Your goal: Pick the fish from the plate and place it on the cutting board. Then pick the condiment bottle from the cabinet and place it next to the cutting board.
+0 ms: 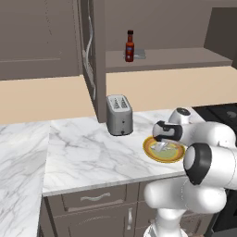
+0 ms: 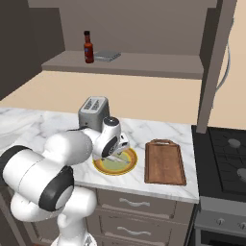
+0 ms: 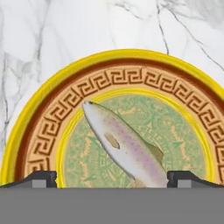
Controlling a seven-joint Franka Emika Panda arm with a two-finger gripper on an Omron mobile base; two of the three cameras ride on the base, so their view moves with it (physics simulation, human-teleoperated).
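**Gripper open above fish on plate**

The gripper [image 3: 112,177] is poised directly over the plate [image 3: 48,113], jaws spread wide and holding nothing. In the hand view the fish [image 3: 124,146] lies diagonally on the plate's green centre, its tail end between the two fingertips [image 3: 41,178], its head pointing away. The plate rests on the marble tabletop [image 2: 139,132], between the toaster [image 2: 93,111] and the cutting board [image 2: 165,162]. The condiment bottle [image 2: 88,47] stands upright on the cabinet [image 2: 144,65] shelf.
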